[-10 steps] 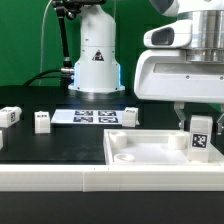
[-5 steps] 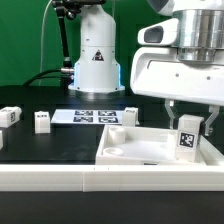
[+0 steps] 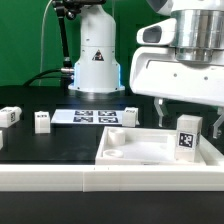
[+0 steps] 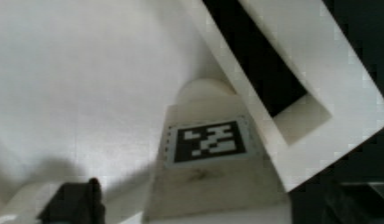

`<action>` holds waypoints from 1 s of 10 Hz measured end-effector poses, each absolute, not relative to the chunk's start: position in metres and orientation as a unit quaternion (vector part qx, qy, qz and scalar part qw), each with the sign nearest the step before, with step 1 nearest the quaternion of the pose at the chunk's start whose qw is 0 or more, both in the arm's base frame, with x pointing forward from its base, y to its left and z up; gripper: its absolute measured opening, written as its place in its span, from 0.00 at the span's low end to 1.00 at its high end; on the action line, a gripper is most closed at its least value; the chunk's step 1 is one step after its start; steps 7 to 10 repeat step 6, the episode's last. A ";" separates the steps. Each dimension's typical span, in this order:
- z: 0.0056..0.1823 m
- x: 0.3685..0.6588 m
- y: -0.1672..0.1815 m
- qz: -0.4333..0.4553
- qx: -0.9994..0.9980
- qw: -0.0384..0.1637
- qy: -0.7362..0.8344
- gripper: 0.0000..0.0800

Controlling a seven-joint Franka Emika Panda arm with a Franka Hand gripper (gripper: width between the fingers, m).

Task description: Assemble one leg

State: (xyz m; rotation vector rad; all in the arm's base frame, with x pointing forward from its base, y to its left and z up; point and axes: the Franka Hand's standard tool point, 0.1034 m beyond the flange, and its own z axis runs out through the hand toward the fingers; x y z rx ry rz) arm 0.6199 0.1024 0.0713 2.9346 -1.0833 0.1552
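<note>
We see the two-finger gripper point(image 3: 185, 122) open above the small white plastic leg point(image 3: 186, 138), upright below it over the large white square tray-like piece point(image 3: 130, 152). Its tag shows only a black-and-white pattern, no writing. The fingertips are probably partly hidden behind the leg point(image 4: 210, 150); the wrist view is blurred.

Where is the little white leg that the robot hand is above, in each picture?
Exterior view: the leg stands upright at the exterior view's right, under the hand, over the tray.
Wrist view: the leg fills the middle.
Shared landmark: the white tray.
</note>
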 end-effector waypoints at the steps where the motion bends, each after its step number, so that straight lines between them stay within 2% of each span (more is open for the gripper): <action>1: 0.071 0.620 0.102 0.050 0.937 0.005 -0.346 0.81; 10: 0.071 0.620 0.102 0.050 0.937 0.005 -0.346 0.81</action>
